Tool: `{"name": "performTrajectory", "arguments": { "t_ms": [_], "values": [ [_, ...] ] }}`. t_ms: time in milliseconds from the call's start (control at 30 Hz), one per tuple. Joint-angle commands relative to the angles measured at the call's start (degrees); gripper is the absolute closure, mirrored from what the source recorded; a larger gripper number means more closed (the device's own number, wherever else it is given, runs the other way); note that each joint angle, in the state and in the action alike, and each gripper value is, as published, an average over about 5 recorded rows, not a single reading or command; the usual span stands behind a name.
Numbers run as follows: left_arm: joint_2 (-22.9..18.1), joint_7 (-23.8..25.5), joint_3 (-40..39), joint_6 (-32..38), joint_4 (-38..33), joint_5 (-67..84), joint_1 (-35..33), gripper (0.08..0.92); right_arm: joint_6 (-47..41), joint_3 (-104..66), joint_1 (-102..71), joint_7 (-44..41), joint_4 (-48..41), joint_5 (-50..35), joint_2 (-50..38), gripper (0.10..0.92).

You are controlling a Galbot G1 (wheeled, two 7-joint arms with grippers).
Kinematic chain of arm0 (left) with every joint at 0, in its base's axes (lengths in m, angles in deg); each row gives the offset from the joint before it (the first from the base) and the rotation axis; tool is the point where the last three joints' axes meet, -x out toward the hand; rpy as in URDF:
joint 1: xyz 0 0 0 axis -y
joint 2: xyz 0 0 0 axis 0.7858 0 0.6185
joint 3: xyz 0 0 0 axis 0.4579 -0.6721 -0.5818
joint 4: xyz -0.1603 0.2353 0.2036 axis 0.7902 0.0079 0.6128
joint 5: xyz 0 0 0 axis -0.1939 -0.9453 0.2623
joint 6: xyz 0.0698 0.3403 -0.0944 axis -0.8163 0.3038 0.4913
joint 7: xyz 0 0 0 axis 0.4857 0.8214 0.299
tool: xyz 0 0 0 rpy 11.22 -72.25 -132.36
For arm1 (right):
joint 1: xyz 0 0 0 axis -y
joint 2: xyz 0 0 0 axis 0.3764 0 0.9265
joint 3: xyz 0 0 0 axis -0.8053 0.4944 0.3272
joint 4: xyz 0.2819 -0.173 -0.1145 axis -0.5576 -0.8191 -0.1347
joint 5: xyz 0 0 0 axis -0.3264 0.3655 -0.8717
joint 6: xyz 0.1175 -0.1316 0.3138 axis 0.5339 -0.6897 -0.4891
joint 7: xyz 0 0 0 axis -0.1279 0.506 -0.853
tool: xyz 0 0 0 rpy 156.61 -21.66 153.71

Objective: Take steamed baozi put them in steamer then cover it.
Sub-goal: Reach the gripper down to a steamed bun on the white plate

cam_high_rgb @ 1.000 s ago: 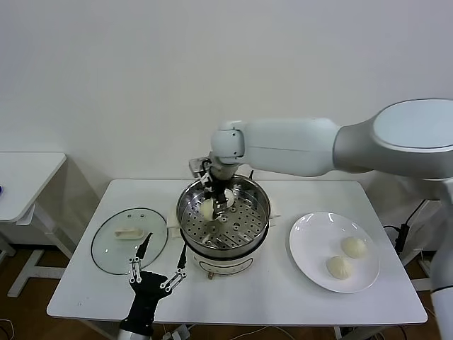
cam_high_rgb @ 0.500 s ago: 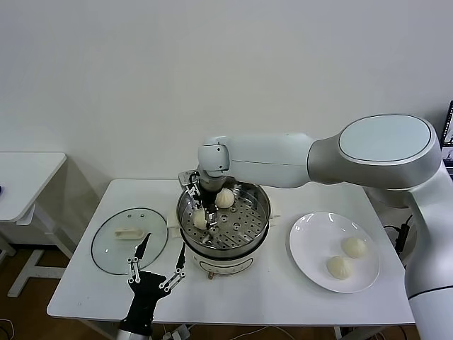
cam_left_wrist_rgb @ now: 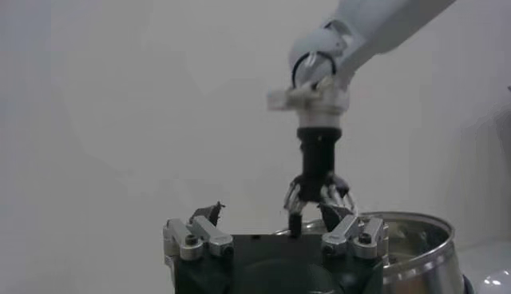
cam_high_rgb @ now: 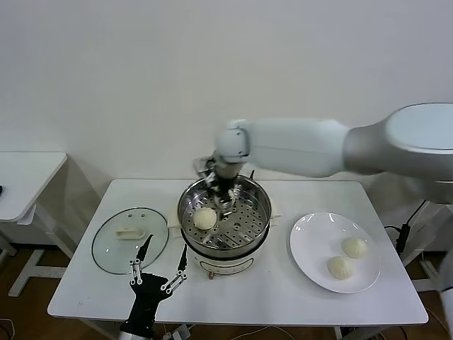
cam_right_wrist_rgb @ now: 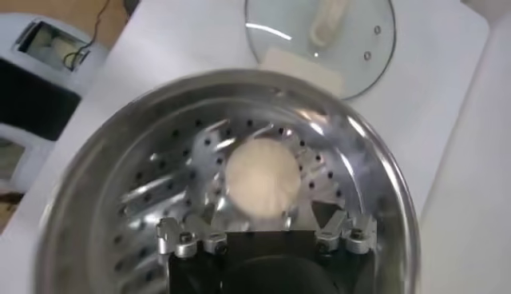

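The steamer [cam_high_rgb: 260, 216] stands mid-table with one baozi [cam_high_rgb: 204, 218] lying on the left of its perforated tray. My right gripper [cam_high_rgb: 221, 193] hangs open just above the tray, right of that baozi and clear of it. In the right wrist view the baozi [cam_right_wrist_rgb: 262, 177] lies on the tray beyond the open right gripper [cam_right_wrist_rgb: 259, 230]. Two baozi [cam_high_rgb: 354, 246] [cam_high_rgb: 340, 267] lie on the white plate [cam_high_rgb: 304, 241]. A fourth is not visible. The cover [cam_high_rgb: 113, 248] lies flat on the table left of the steamer. My left gripper [cam_high_rgb: 159, 273] is open and empty at the front edge.
A second white table [cam_high_rgb: 28, 170] stands at the far left. The left wrist view shows the open left gripper [cam_left_wrist_rgb: 270, 225], the right arm's gripper [cam_left_wrist_rgb: 319, 196] beyond it over the steamer rim [cam_left_wrist_rgb: 415, 248]. The cover also shows in the right wrist view [cam_right_wrist_rgb: 319, 32].
My right gripper lowered a baozi onto the left of the tray, let go, and has risen back toward the steamer's middle. The left arm has not moved.
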Motion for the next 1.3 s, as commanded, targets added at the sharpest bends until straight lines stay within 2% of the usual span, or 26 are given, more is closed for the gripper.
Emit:
{"name": "performTrajectory", "arguments": {
  "t_ms": [33, 267, 467, 833, 1300],
  "values": [
    [0.05, 0.04, -0.1, -0.3, -0.23, -0.52, -0.1, 0.177, 5.89, -4.27, 5.52, -11.42, 8.81, 10.81, -25.29, 0.203],
    [-0.1, 0.06, -0.42, -0.43, -0.32, -0.83, -0.03, 0.177, 8.9, -2.66, 0.25, -13.1, 8.85, 17.61, -40.37, 0.203],
    [-0.39, 0.03, -0.64, -0.43, -0.37, -1.15, -0.27, 0.177, 10.33, -5.53, -13.86, -11.26, 7.66, 22.8, -46.16, 0.203],
    [-0.87, 0.0, 0.09, -0.14, -0.29, -1.4, -1.1, 0.177, 10.5, -15.46, -30.3, -6.81, 4.16, 26.88, -44.27, 0.203],
    [-1.41, -0.13, 0.78, 0.28, 0.32, -1.31, -0.82, 0.177, 10.77, -19.2, -35.05, -3.69, 0.34, 29.85, -40.07, 0.203]
  ]
}}
